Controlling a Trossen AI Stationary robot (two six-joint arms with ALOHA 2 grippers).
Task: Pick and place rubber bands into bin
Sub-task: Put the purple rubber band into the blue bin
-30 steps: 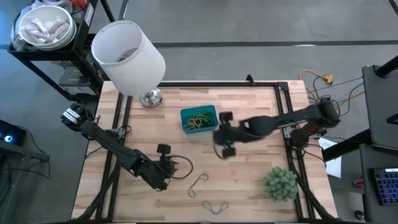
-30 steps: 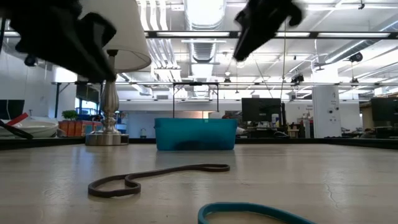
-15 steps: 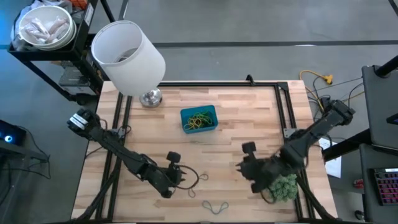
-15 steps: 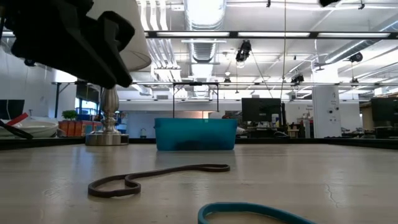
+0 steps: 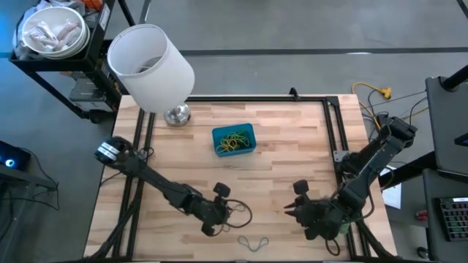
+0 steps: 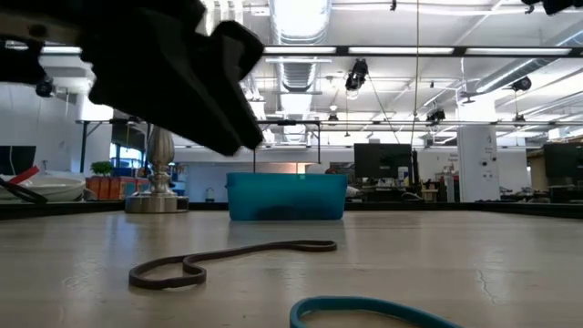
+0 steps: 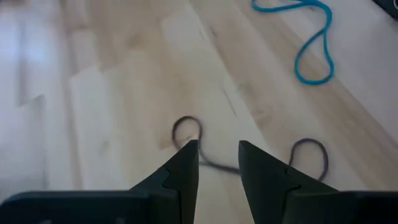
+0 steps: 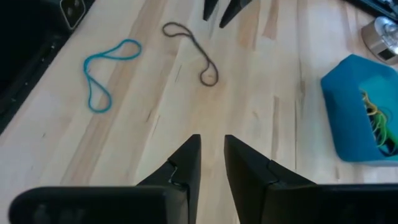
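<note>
Both arms swung near-side; your left gripper, fingers spread, straddles the grey band — lower and pinch; right gripper waits, narrowly parted.

Four cameras covered one wooden table from above, from table level and from both wrists.

The high view looked straight down from well above, taking in the whole tabletop, both arms and floor around it. The low view sat at the table's surface, facing level across it toward the room behind, very near the dark grey band and with the blue bin farther back. The left wrist view looked down past its fingers, close to the wood. The right wrist view looked across the table from farther off. All four shared the grey band; both wrist views and the low view shared the blue band.
</note>
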